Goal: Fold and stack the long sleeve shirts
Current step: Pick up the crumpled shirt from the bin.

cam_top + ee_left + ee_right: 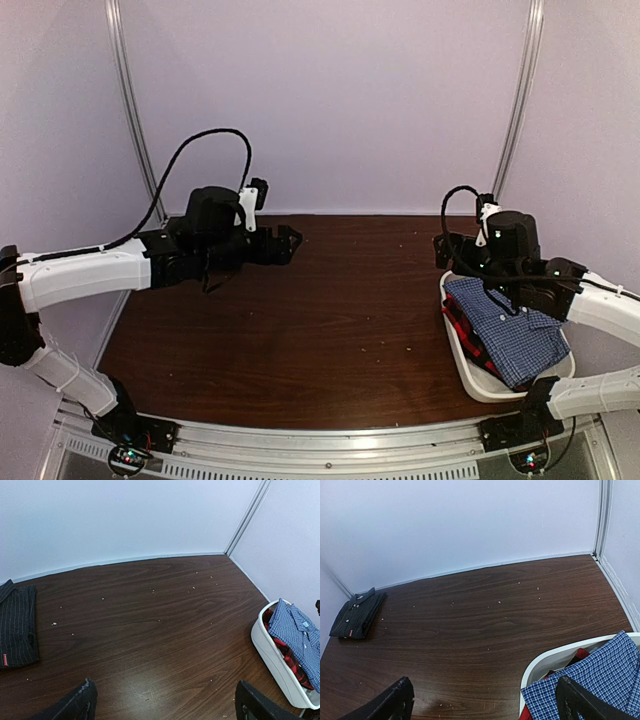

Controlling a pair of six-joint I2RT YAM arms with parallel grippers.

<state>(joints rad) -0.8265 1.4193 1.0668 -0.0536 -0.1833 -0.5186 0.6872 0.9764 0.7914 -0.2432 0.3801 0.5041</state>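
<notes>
A blue gingham shirt (505, 325) (295, 630) (592, 680) lies on top in the white tub (468, 372) (272, 660) (545, 662) at the table's right side. A red-and-black plaid shirt (460, 322) (292, 662) (578, 655) shows under it. The dark charcoal shirt (17, 625) (357, 615) lies folded flat by the back left wall, an orange tag at its near edge; the left arm hides it in the top view. My left gripper (290, 243) (165, 700) hangs open over bare table at back left. My right gripper (447, 252) (486, 697) is open and empty, one finger (575, 700) above the tub's blue shirt.
The dark wood table (330, 310) has small pale crumbs scattered across it. White walls close in the back and both sides, with a metal rail along the near edge (330, 445).
</notes>
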